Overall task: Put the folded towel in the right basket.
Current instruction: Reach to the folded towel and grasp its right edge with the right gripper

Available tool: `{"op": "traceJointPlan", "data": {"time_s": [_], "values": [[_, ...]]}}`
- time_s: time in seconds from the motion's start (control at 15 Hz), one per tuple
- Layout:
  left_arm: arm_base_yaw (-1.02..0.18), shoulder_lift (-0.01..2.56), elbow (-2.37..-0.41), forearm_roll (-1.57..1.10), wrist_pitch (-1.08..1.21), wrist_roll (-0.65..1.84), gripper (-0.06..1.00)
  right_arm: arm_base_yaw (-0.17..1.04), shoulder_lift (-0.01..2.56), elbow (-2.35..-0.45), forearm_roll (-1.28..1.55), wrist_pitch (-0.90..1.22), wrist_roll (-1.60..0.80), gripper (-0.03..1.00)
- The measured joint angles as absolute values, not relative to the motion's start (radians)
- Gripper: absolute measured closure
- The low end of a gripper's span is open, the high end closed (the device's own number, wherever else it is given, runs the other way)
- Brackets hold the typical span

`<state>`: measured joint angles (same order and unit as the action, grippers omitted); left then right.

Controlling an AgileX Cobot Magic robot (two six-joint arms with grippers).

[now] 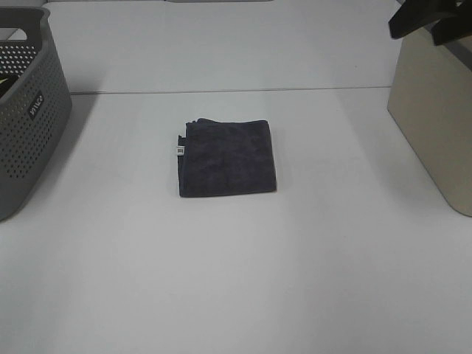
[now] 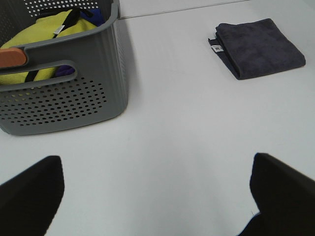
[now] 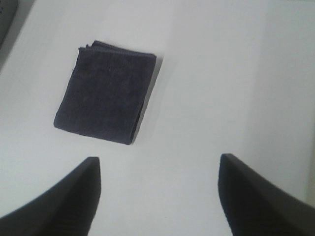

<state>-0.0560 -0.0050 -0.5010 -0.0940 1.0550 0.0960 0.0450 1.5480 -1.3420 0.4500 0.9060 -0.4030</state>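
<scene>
- We find the folded towel (image 1: 227,158) flat on the white desk (image 1: 221,295), centre of the high view, well apart from both baskets.
- Beige right basket (image 1: 435,125) at the right edge; grey left basket (image 1: 29,110) at the left edge, yellow cloth (image 2: 44,29) inside.
- Left gripper (image 2: 157,196) jaws spread wide, right gripper jaws part open, both holding nothing.

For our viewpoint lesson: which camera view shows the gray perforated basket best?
The left wrist view: the gray basket appears nearly whole, with yellow cloth inside. The exterior high view shows only its cropped side wall, and the right wrist view shows at most a dark sliver at the frame's corner.
</scene>
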Motion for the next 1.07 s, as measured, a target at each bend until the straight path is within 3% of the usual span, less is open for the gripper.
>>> {"op": "traceJointPlan", "data": {"time_s": [0.2, 0.67, 1.07], "values": [[-0.056, -0.005, -0.501, -0.094, 1.055, 0.096, -0.03, 0.053, 1.727, -1.418, 0.48, 0.95, -0.408, 0.32], [-0.056, -0.005, -0.501, -0.094, 1.055, 0.096, -0.03, 0.213, 2.041, -1.597, 0.496, 0.987, -0.375, 0.32], [-0.056, -0.005, -0.501, -0.094, 1.055, 0.096, -0.03, 0.219, 2.369, -1.849, 0.603, 1.058, -0.349, 0.32]]}}
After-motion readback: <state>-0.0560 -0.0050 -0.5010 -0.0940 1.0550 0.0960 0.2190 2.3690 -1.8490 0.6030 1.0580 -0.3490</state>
